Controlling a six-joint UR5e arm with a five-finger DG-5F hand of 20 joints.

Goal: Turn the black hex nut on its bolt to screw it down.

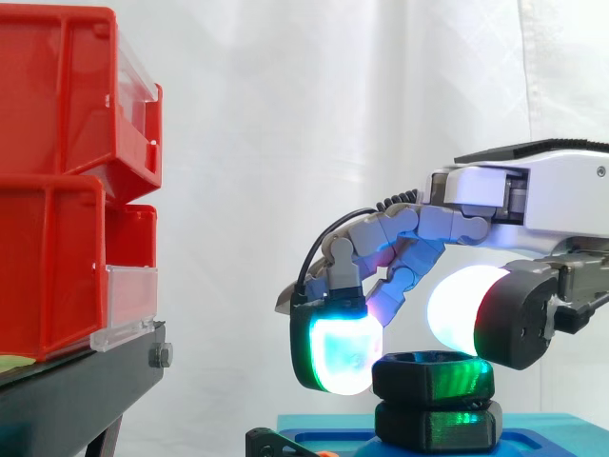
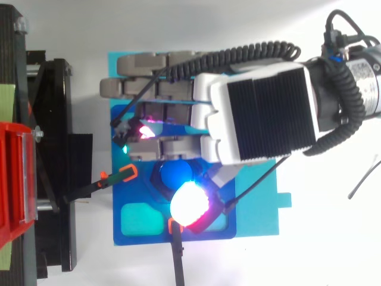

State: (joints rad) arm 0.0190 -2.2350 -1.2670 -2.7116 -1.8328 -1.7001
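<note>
Fingers [image 1: 338, 350] curl down from the hand [image 2: 256, 113] and, with the thumb [image 1: 457, 309] opposite, hover around the black hex nut [image 1: 433, 376]. One glowing pad hangs clear of the side facing the bins, and the thumb's pad is above the near side. The nut sits on the blue-topped bolt [image 2: 174, 173] near the middle of the blue plate [image 2: 262, 214], just above a second black hex piece [image 1: 438, 427], with only a thin gap between them. By that gap I judge it nearly screwed down, with little turning left. Beyond the plate's edge, red bins [image 1: 57, 190] rest on a black stand [image 1: 76, 390] before the white curtain [image 1: 285, 114].
</note>
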